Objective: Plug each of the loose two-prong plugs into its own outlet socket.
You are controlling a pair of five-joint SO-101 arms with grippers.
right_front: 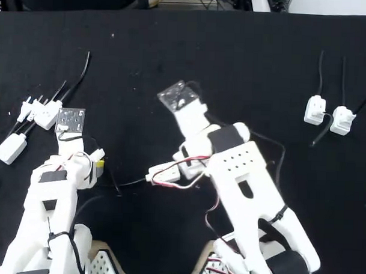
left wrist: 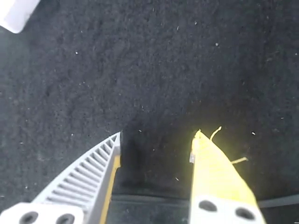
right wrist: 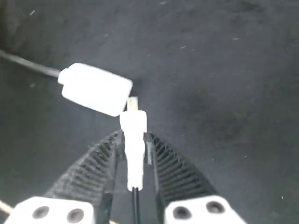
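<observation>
One plug [right wrist: 133, 122] sits pinched tight in the right gripper [right wrist: 134, 136], prongs nearly at the socket [right wrist: 96, 88]; square them up before pushing. Left gripper [left wrist: 156, 135] gapes empty.

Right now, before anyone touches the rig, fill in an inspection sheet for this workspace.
Surface: black cloth over the table.
Job's things: plug held with prongs by a white socket block, not inserted; left cluster and right pair of white pieces lie apart.
Clutter: nothing seen.
Grippers: right gripper shut on the plug; left gripper open above cloth.
Cables: black leads trail from the pieces.
Surroundings: cords beyond the table's far edge.
</observation>
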